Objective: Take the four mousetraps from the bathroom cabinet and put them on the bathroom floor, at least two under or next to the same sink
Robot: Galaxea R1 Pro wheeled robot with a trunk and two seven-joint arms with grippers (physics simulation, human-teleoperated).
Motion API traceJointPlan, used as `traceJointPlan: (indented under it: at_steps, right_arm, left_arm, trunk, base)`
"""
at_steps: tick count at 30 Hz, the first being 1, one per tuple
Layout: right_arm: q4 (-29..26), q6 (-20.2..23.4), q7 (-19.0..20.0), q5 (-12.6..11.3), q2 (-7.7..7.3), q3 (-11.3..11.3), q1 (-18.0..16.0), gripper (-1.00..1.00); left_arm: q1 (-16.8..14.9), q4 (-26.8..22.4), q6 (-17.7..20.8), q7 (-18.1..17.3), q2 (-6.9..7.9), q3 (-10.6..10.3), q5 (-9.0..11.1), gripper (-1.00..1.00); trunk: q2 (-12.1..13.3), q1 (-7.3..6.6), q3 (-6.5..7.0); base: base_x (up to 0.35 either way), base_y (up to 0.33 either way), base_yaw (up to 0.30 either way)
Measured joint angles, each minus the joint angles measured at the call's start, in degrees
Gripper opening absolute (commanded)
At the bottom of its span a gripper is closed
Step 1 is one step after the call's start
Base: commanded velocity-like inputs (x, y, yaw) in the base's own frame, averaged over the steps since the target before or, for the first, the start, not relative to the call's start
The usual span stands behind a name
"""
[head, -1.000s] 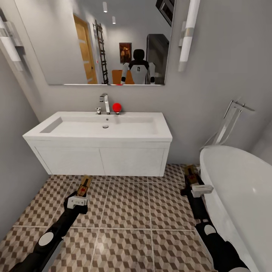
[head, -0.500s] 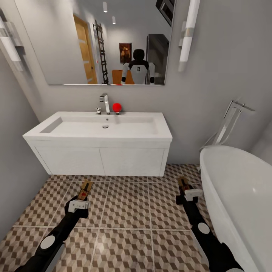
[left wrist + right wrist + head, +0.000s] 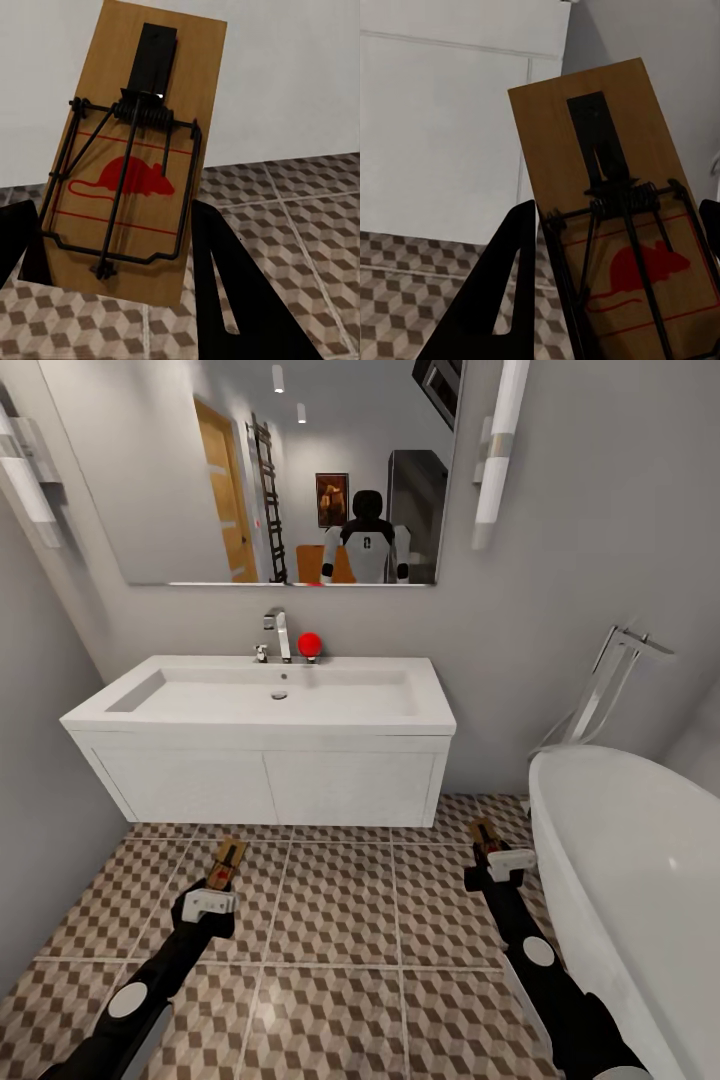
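Left gripper (image 3: 214,888) clamps tan wooden mousetrap (image 3: 226,862); right gripper (image 3: 495,852) clamps second tan mousetrap (image 3: 485,834); both long axes point toward white sink cabinet (image 3: 270,785), above cube-patterned floor tiles (image 3: 340,920).

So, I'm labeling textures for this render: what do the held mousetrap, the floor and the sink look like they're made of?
The mousetrap in the left hand: likely matte tan wood with faint grain, dark wire spring and bar, printed red mouse. The bathroom floor: apparently ceramic tile, brown-and-beige cube print, light grout lines. The sink: smooth white, probably ceramic or resin; its soft sheen leaves that open.
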Motion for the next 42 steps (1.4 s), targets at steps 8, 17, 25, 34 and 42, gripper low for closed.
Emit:
traceJointPlan:
  at_steps: [8,17,25,34,42]
  right_arm:
    - [-0.22,0.01,-0.01,0.02,0.00,0.00,0.00,-1.00]
    - [-0.34,0.14,-0.01,0.01,0.00,-0.01,0.00,-1.00]
    - [-2.36,1.55,-0.06,0.05,0.01,0.03,0.00,-1.00]
    - [-3.43,4.01,-0.08,0.08,0.08,0.08,0.00,-1.00]
    - [-3.81,4.16,-0.02,0.02,0.09,0.06,0.00,-1.00]
  left_arm:
    - [-0.04,-0.35,14.16,0.23,-2.36,0.35,-0.15,-1.00]
    - [-0.04,-3.11,22.61,3.10,-2.77,0.42,-0.20,-1.00]
    - [-0.03,-3.08,22.97,5.70,-2.84,0.40,-0.15,-1.00]
    - [-0.06,-3.07,22.98,5.85,-2.89,0.41,-0.09,-1.00]
    - [-0.02,-3.38,22.70,5.69,-2.89,0.13,0.00,-1.00]
  trunk:
    - [0.00,0.00,0.00]
    - [0.00,0.00,0.00]
    - [0.00,0.00,0.00]
    - [0.00,0.00,0.00]
    - [0.00,0.00,0.00]
  base:
    - [0.000,0.000,0.000]
    - [0.000,0.000,0.000]
    - [0.000,0.000,0.000]
    - [0.000,0.000,0.000]
    - [0.000,0.000,0.000]
